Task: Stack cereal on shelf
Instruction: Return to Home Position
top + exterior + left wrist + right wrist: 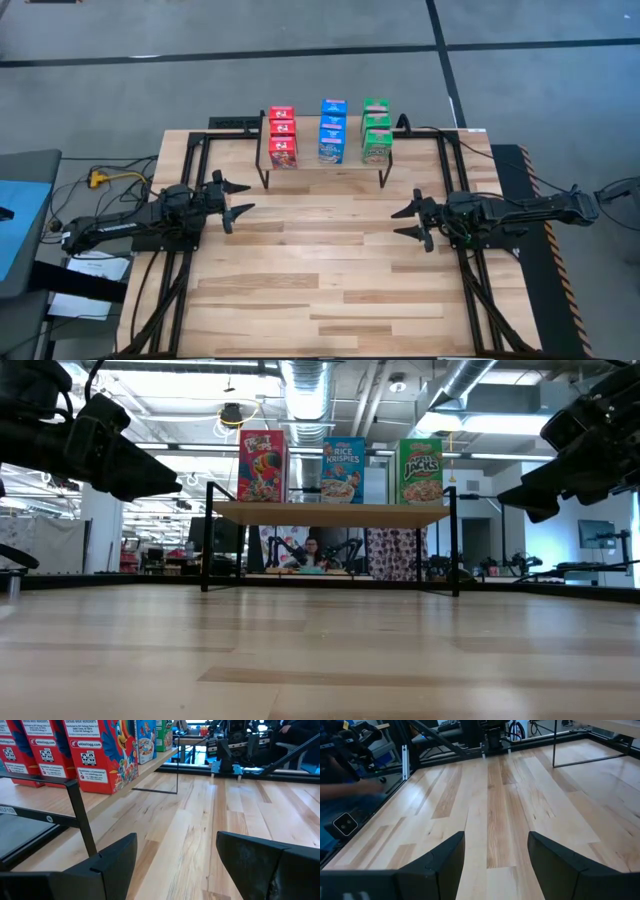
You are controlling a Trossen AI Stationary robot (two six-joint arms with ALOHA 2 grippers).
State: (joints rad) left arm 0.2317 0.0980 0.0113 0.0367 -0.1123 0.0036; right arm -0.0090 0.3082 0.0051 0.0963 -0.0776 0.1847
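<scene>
The cereal boxes stand upright in three rows on the shelf (pixel 320 166) at the table's far side: red (pixel 283 136) at the left, blue (pixel 332 130) in the middle, green (pixel 376 130) at the right. The low view shows the front red (pixel 262 466), blue (pixel 343 470) and green (pixel 420 471) boxes resting on their bases on the light wood top (pixel 330 512). My left gripper (pixel 240 197) hovers open at the table's left side, its fingers pointing right. My right gripper (pixel 405 220) hovers open at the right side, pointing left. Both are empty.
Black metal frames run along the table's left (pixel 185 240) and right (pixel 462 250) sides under the arms. The shelf's thin black legs (pixel 207 550) stand on the slatted wood. Bare wood (pixel 320 270) lies between the grippers and toward the near edge.
</scene>
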